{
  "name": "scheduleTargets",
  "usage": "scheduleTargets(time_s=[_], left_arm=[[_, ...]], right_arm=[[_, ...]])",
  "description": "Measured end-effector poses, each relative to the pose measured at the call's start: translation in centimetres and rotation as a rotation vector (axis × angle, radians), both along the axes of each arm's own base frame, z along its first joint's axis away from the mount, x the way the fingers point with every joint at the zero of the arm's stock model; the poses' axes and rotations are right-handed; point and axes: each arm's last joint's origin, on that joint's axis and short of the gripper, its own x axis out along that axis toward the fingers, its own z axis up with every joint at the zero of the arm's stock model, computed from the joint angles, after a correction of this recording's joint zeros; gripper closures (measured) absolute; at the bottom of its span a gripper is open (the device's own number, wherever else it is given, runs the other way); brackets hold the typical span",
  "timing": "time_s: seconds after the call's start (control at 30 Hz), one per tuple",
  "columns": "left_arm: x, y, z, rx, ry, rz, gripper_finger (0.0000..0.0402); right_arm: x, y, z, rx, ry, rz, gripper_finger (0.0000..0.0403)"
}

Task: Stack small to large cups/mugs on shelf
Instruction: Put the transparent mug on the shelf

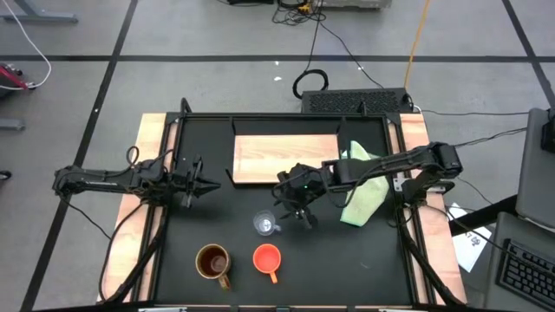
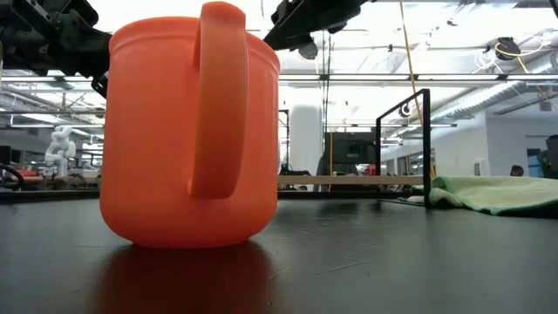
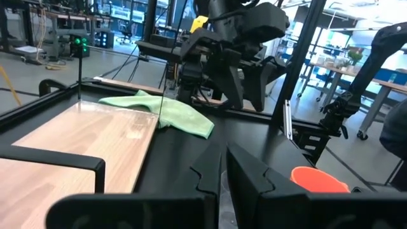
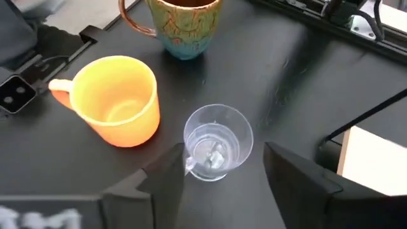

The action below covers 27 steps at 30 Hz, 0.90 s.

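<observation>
Right gripper [image 4: 219,166], fingers spread wide, hovers above the clear glass cup [image 4: 217,141]; pickup step apparently in hand, next move: descend, straddle rim, close.

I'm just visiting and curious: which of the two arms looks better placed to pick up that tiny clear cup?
The right. Its gripper hangs open just above the clear glass cup, fingers either side of it. The left gripper waits, shut, farther off toward the table's left.
</observation>
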Motion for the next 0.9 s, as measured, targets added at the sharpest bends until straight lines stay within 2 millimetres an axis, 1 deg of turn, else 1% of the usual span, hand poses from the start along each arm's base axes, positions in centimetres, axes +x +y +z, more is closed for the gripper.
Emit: scheduleTargets(time_s=[0.1, 0.17, 0.37, 0.5, 0.57, 0.7, 0.9], left_arm=[[0.0, 0.0, 0.0, -0.009, 0.001, 0.0, 0.0376], [0.0, 0.0, 0.0, -0.012, 0.002, -0.001, 0.0376], [0.0, 0.0, -0.1, -0.013, 0.008, -0.001, 0.0376], [0.0, 0.0, -0.1, 0.001, 0.006, -0.001, 0.0376], [0.0, 0.0, -0.1, 0.005, 0.008, 0.0, 0.0376], [0.0, 0.0, -0.3, 0.008, 0.032, 0.0, 0.0376], [0.0, 0.0, -0.6, 0.008, 0.057, 0.0, 0.0376]], right_arm=[[0.5, -0.1, -0.5, -0.015, 0.0, 0.003, 0.0176], [0.9, -0.1, -0.7, -0.02, -0.023, -0.004, 0.0171], [1.4, -1.0, -0.9, -0.017, -0.042, -0.042, 0.0176], [2.1, -1.6, -1.4, 0.011, -0.06, -0.047, 0.0183], [2.4, -1.7, -2.0, 0.012, -0.041, -0.05, 0.0184], [2.4, -1.4, -2.9, 0.003, 0.002, -0.037, 0.0185], [2.1, 0.0, -3.1, -0.02, 0.017, 0.054, 0.0185]])
